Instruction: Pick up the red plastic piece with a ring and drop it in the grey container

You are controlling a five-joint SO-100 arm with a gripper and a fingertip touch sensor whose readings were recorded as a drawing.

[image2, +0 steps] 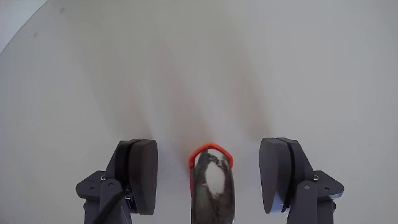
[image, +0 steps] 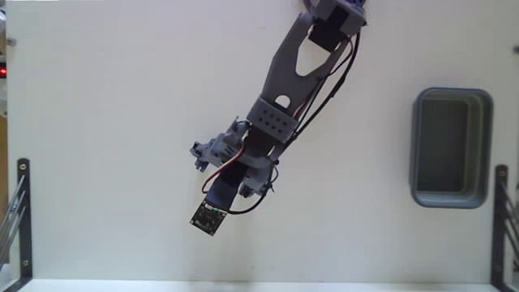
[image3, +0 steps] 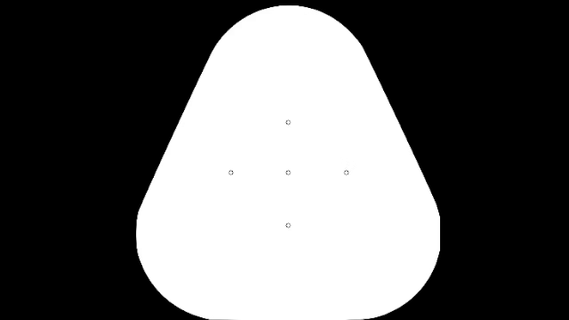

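In the wrist view the red plastic piece with a ring (image2: 211, 149) shows as a red-orange loop on the white table, between the two dark pads (image2: 144, 174). A shiny grey part of the piece sits inside the loop. My gripper (image2: 209, 143) is open, with the pads wide apart on either side of the piece and touching nothing. In the fixed view the gripper (image: 212, 152) hangs over the table's middle left and hides the piece. The grey container (image: 418, 146) stands far to the right, and nothing shows inside it.
A small dark circuit board (image: 208, 217) hangs from the arm on a flat cable. Black metal brackets stand at the lower left (image: 23, 219) and lower right (image: 501, 219) table edges. The table's front edge runs along the bottom of the fixed view.
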